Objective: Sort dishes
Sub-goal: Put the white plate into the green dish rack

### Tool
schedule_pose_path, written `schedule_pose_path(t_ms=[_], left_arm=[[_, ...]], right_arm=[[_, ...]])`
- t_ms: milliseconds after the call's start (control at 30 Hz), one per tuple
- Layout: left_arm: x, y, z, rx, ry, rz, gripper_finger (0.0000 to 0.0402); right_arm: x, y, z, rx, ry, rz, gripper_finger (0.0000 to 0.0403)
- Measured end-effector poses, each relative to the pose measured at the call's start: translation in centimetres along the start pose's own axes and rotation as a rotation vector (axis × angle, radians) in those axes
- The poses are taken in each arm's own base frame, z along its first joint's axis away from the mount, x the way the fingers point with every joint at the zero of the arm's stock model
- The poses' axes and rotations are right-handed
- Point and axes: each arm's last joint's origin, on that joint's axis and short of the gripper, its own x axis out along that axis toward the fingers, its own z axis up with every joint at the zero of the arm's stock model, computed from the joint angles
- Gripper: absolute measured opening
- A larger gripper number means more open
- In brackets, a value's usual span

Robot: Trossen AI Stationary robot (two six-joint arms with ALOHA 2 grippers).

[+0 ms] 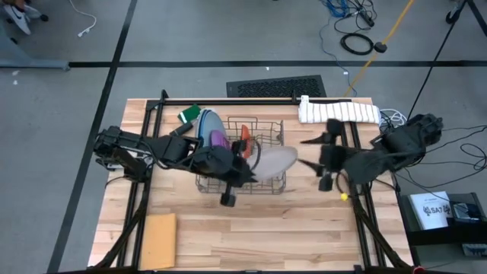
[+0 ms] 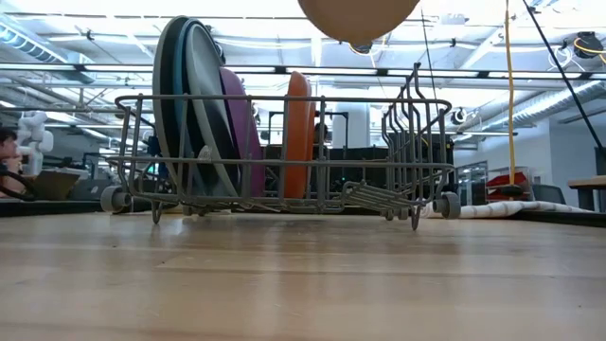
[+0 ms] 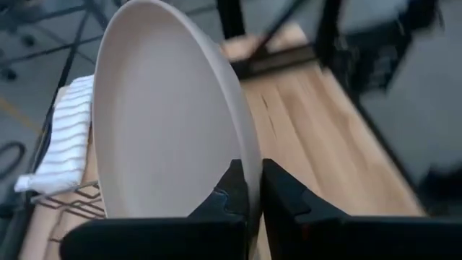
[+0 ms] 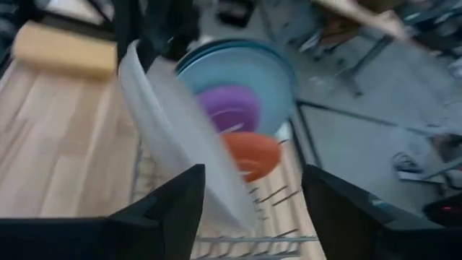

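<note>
A wire rack (image 1: 242, 156) stands mid-table. In its slots stand large blue and teal plates (image 2: 185, 104), a purple plate (image 2: 241, 123) and an orange plate (image 2: 298, 133), all on edge. My left gripper (image 3: 254, 188) reaches over the rack, shut on a light grey plate (image 1: 274, 161). That plate's lower edge (image 2: 358, 17) hangs above the rack's right part. My right gripper (image 1: 304, 152) is open to the right of the rack, clear of the grey plate (image 4: 180, 137). My left gripper pinches the light grey plate's rim (image 3: 249, 170) between its two fingers, one finger on each face. The fingers come from the table's left, slanting down. The plate is lifted clear above the rack and stands tilted on edge beyond the fingers.
A striped white towel (image 1: 338, 112) lies at the far right, a flat tan sheet (image 1: 158, 240) at the near left, a green thing (image 1: 189, 114) behind the rack. Black frame bars (image 1: 228, 100) run along the table's far edge and sides. Bare wood lies in front of the rack.
</note>
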Motion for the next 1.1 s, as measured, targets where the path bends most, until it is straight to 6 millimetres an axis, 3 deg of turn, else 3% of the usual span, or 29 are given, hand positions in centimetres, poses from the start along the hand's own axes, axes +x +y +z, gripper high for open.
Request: schedule_pose_path(t_ms=[167, 300, 367, 800, 1100], left_arm=[[0.1, 1.8, 0.8, -0.224, -0.099, 0.046, 0.0011], [0.3, 2.7, 1.0, -0.331, -0.166, 0.075, 0.0011], [0.5, 3.1, 1.0, -0.392, -0.19, 0.084, 0.0011], [3.1, 2.8, -1.4, -0.721, -0.24, 0.247, 0.0011], [3.3, 2.4, -3.6, -0.81, -0.149, 0.555, 0.0011]], right_arm=[[-1.2, 0.5, -0.1, -0.02, -0.041, -0.035, 0.0168], [-0.8, 2.6, -0.7, -0.087, -0.021, 0.002, 0.0052], [-0.6, 3.9, -1.3, -0.112, -0.015, -0.011, 0.0015], [-0.5, 12.9, -7.2, -0.033, -0.25, -0.257, 0.0001], [-0.3, 13.1, -7.4, 0.014, -0.29, -0.308, 0.0001]])
